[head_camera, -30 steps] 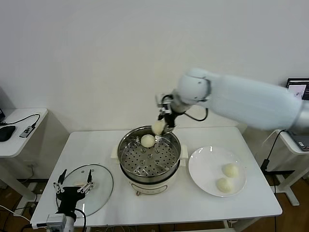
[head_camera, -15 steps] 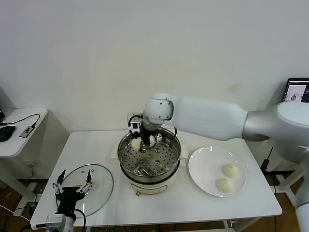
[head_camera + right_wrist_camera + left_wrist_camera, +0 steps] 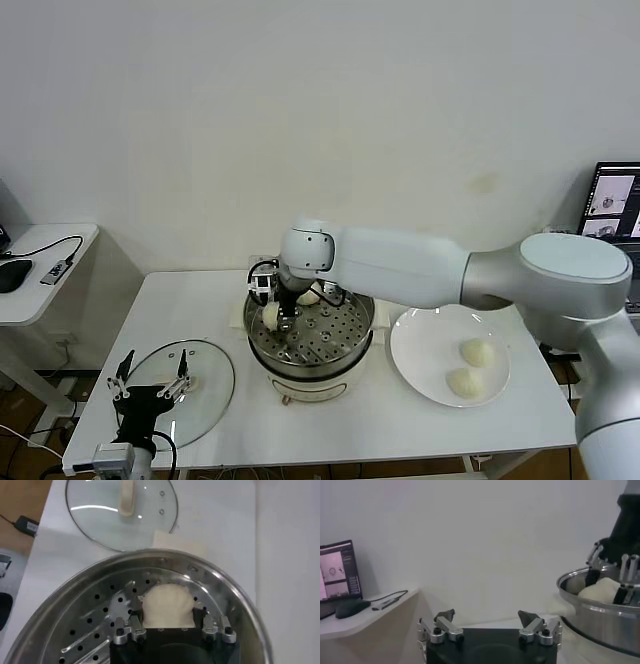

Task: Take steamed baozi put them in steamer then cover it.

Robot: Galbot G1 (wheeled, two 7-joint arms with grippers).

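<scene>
My right gripper (image 3: 277,318) is down inside the steamer (image 3: 345,350), at its left side, opening around a cream-white baozi (image 3: 268,316). In the right wrist view the fingers (image 3: 138,611) are at both sides of that baozi (image 3: 167,599), which is on the perforated tray (image 3: 90,625). A second baozi (image 3: 309,297) lies at the back of the tray. Two more baozi (image 3: 478,352) (image 3: 464,382) lie on the white plate (image 3: 420,345). The glass cover (image 3: 205,385) lies flat at the table's front left. My left gripper (image 3: 150,388) hovers over it, open and empty.
The steamer stands mid-table on its white base (image 3: 300,385). The left wrist view shows the open left gripper (image 3: 486,617), the steamer wall (image 3: 600,622) and a baozi (image 3: 602,590). A side desk (image 3: 40,270) with a mouse stands at left.
My right gripper has carried the baozi from above the steamer's back rim down into the pot and across to its left side. The left arm has not moved.
</scene>
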